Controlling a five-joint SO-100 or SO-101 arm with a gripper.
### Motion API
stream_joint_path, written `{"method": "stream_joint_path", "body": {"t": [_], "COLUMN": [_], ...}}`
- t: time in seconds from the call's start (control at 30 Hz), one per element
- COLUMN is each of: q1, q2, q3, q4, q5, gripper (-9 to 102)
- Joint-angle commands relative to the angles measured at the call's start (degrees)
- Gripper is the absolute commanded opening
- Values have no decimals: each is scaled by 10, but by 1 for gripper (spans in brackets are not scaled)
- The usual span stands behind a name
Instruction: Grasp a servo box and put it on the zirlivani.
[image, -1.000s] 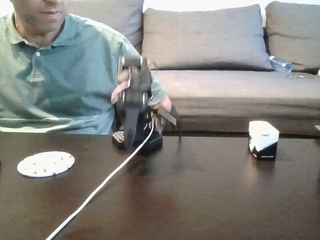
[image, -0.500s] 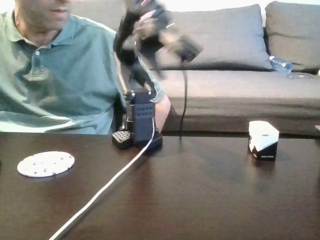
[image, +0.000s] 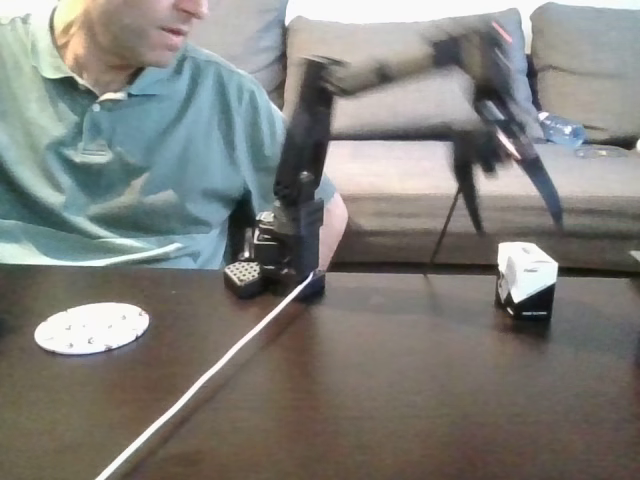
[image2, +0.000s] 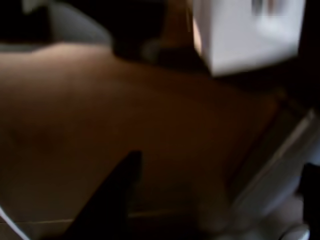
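White cardboard with a black lower corner marks the servo box (image: 526, 280), which is seen resting on the dark surface (image: 400, 380) in the fixed view, below the claw (image: 512, 222) and slightly to its right, with clear air between them. The claw is held up in front of the grey sofa (image: 440, 190), its two dark fingers spread well apart and pointing downward, with nothing between them. In the wrist view the servo box (image2: 247, 32) is shown blurred ahead of the claw, beyond one dark finger (image2: 112, 200). The zirlivani (image: 91, 327) is seen lying flat on the surface far to the claw's left in the fixed view, past the arm's base (image: 275, 275) and a white cable (image: 200, 385). A person in a green polo shirt (image: 130, 150) is seated behind the surface, left of the claw.
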Motion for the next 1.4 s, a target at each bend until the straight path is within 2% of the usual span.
{"method": "stream_joint_path", "body": {"t": [0.0,0.7,1.37], "q1": [-38,-133,-108], "q2": [-23,-54,-127], "q3": [-64,-33,-36], "q4": [42,42,38], "q5": [-4,-17,-34], "gripper": [39,41,41]}}
